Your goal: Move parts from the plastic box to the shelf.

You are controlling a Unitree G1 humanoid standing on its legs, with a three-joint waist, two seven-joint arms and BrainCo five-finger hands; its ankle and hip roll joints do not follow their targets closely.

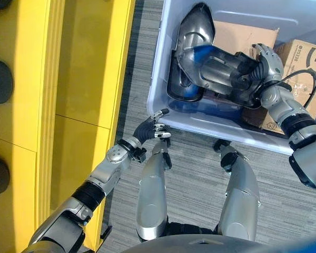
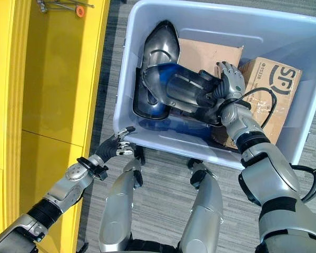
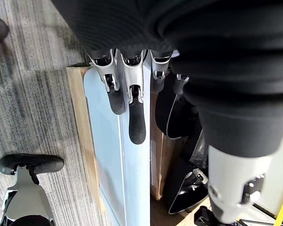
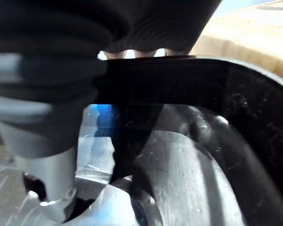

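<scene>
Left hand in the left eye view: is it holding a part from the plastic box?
No. The left hand hangs outside the plastic box, fingers relaxed near its rim, holding nothing.

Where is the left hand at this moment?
In the eye views the left hand sits at the plastic box's near left corner, straight fingers at its rim, between the yellow shelf and the box; the right hand is open at a metal part inside.

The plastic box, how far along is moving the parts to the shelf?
Nothing shows on the yellow shelf yet. The right hand is open at the upper dark metal part inside the plastic box; the left hand rests open at the rim. Another part waits beneath.
</scene>
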